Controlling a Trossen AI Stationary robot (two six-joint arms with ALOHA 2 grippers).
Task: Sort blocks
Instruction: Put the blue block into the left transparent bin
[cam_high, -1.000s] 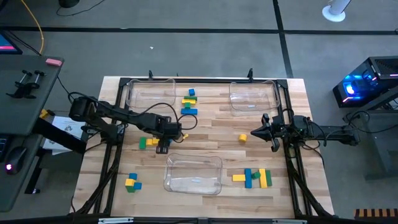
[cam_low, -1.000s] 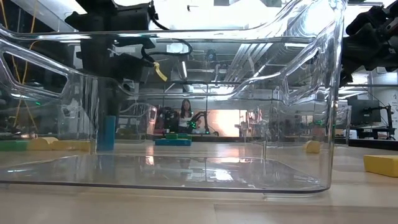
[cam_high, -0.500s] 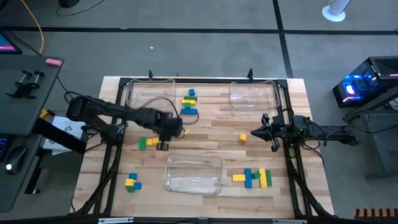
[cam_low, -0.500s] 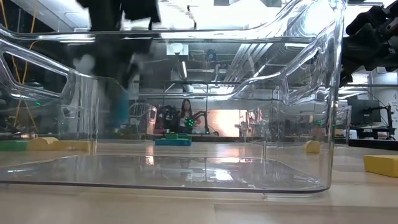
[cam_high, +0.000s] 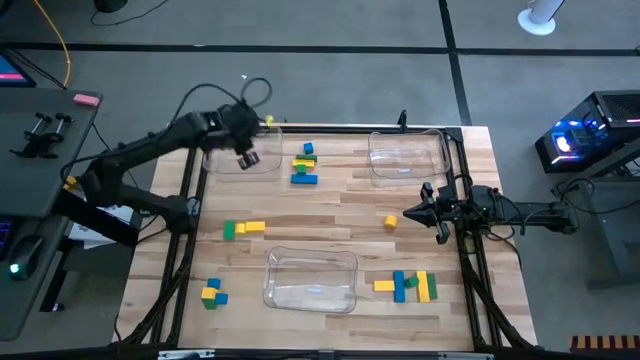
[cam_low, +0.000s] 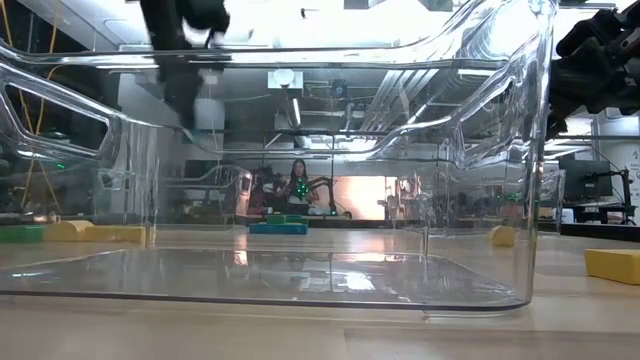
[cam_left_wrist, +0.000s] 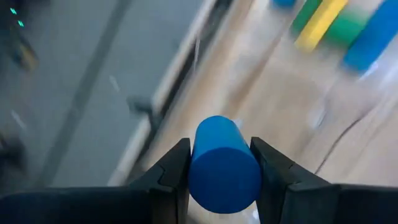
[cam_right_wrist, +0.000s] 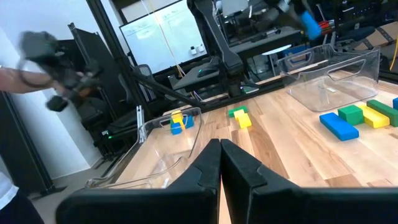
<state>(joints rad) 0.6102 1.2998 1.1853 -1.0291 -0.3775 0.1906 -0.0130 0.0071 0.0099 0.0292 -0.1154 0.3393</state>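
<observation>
My left gripper (cam_high: 245, 158) hangs above the clear tray at the far left (cam_high: 222, 150), shut on a blue round block (cam_left_wrist: 224, 165). The right wrist view also shows this block (cam_right_wrist: 309, 23), high over that tray. Loose blocks lie on the wood: a blue, green and yellow group (cam_high: 304, 165), a green and yellow pair (cam_high: 243, 229), and a yellow cube (cam_high: 390, 221). My right gripper (cam_high: 412, 214) waits shut at the table's right side, touching nothing. My left gripper pinches the blue block by its curved sides (cam_left_wrist: 198, 163) between the two fingers. The block's round end face looks toward the wrist camera. The fingers slant down from the table's left. The block is lifted clear, over the far-left tray.
A second clear tray (cam_high: 408, 155) stands at the far right and a third (cam_high: 310, 280) at the near middle. Block groups lie near left (cam_high: 211, 293) and near right (cam_high: 408, 285). A black frame rail (cam_high: 330, 128) runs along the table's far edge.
My left gripper has risen from the table's middle, beside the green and yellow pair, and swung toward the far left corner, turning as it went. The blue block, which stood upright on the wood, has come up with it, lifted clear.
</observation>
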